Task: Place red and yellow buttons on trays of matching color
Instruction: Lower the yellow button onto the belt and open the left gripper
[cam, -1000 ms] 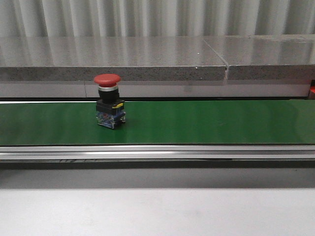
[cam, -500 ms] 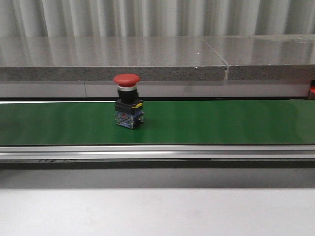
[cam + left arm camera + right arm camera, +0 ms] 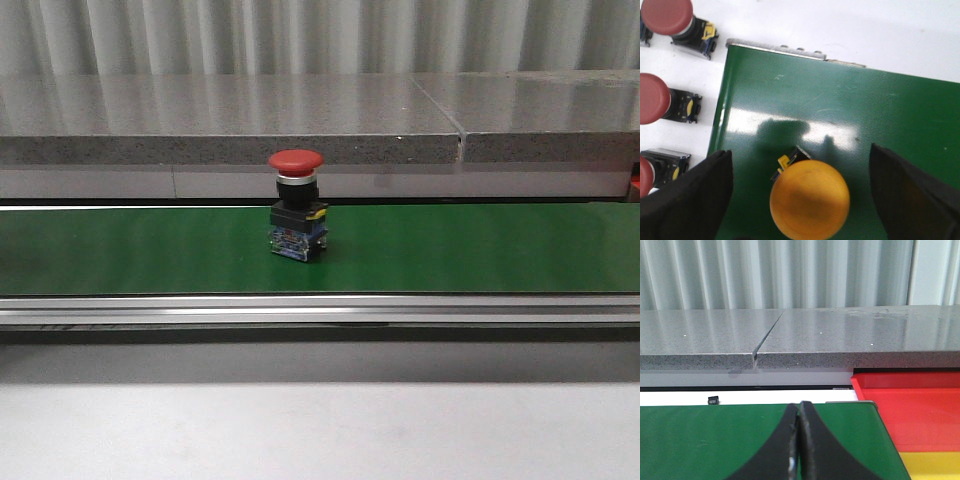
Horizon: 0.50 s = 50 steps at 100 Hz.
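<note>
On the green belt point(image 3: 450, 250), roughly midway along its length, a red button point(image 3: 297, 218) stands upright, well short of the belt's right end where the red tray point(image 3: 912, 412) and yellow tray point(image 3: 932, 465) sit. Judging by this, the step in hand is catching that button: the right pincer point(image 3: 800, 440) should open early, wait low at the belt's end, and close on the black body below the cap. Its fingers now meet, holding nothing. The left pincer point(image 3: 800, 200) is spread wide over the belt's other end, either side of an upright yellow button point(image 3: 809, 200) and clear of it. More red buttons point(image 3: 652, 97) lie on the white counter point(image 3: 890, 35).
</note>
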Tool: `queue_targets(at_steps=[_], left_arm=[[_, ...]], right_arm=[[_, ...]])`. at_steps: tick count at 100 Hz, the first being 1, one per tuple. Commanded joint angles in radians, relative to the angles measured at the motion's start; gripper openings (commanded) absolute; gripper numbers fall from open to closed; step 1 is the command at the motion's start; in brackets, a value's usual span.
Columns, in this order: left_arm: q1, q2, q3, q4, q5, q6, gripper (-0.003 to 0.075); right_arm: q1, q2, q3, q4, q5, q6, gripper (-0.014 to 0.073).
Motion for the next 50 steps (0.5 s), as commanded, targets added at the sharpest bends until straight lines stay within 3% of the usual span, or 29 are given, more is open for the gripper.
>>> queue_targets(at_steps=[1, 28, 50], left_arm=[[-0.025, -0.094, -0.034, 0.001, -0.044, 0.005, 0.0545], [-0.080, -0.318, -0.017, 0.011, -0.054, 0.042, 0.0545], [-0.139, -0.539, 0.126, 0.007, -0.131, 0.047, 0.0544]], right_arm=[[-0.003, -0.004, 0.001, -0.010, -0.082, -0.003, -0.0067], [-0.003, -0.004, 0.001, -0.010, -0.082, -0.003, -0.0067], [-0.003, -0.004, 0.001, -0.010, -0.082, -0.003, -0.0067]])
